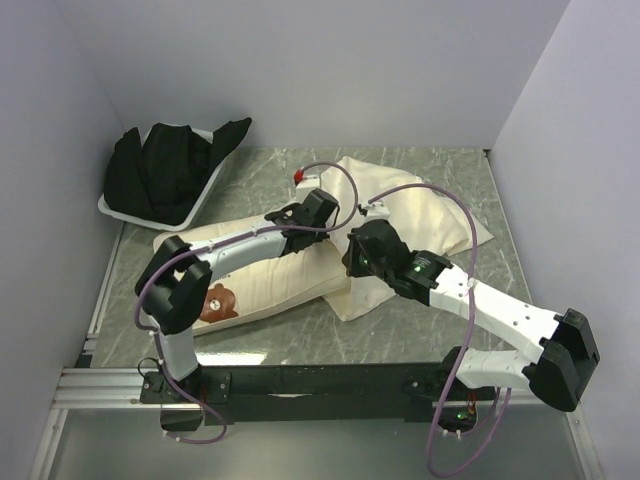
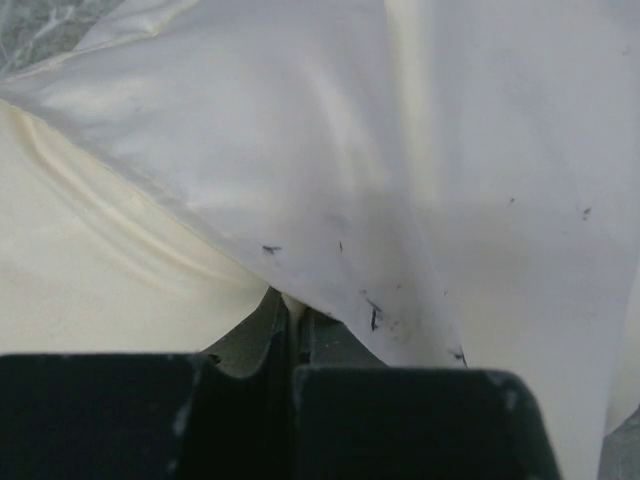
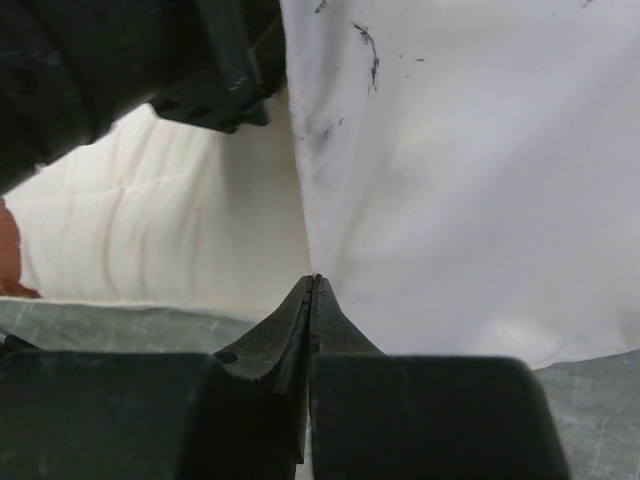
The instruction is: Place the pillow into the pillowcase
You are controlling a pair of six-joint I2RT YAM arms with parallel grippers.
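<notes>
Left hand [image 2: 295,335] is pressed together on a fold of the pillowcase [image 1: 430,215]. The right hand [image 3: 313,292], just beside it at frame centre, appears to pinch the hem too. Both hold the thin, limp, wrinkled sack where it meets the pillow [image 1: 285,280]. Thick and quilted, the pillow runs lengthwise from there toward the lower left, bear end outermost on the marbled bench [image 1: 400,335]. By my judgement, the mouth must next spread and slide along that axis.
</notes>
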